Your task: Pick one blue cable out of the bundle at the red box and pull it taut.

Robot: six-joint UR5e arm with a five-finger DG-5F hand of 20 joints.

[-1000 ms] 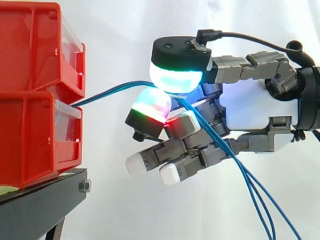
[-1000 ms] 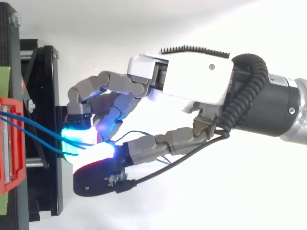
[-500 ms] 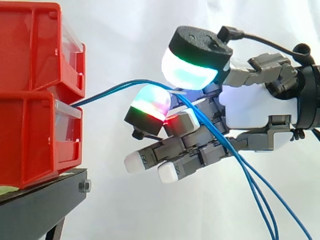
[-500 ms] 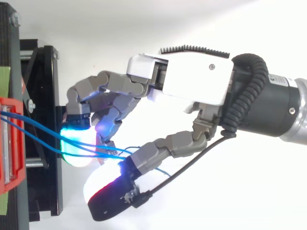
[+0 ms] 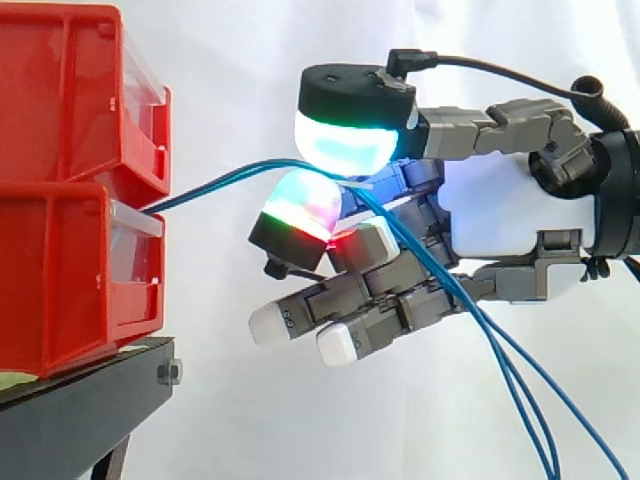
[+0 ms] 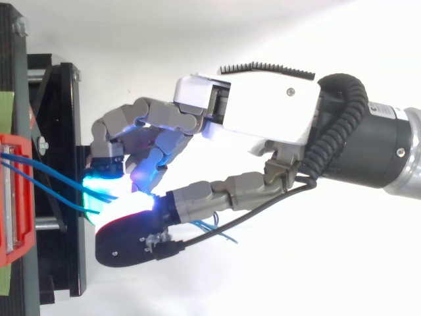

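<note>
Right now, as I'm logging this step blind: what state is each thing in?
hand: shut, thumb and a finger pinching the blue cables.
blue cables: gently curved from lower bin to hand, not taut; loose ends hanging beyond.
red bins: stacked, upright.
black stand: level, carrying the bins.

The blue cables run off the bottom edge in the side view. From the top, the glow of the hand swallows the spot where the pads pinch them, so no clue how many are caught. The red bins are cropped on the left.
</note>
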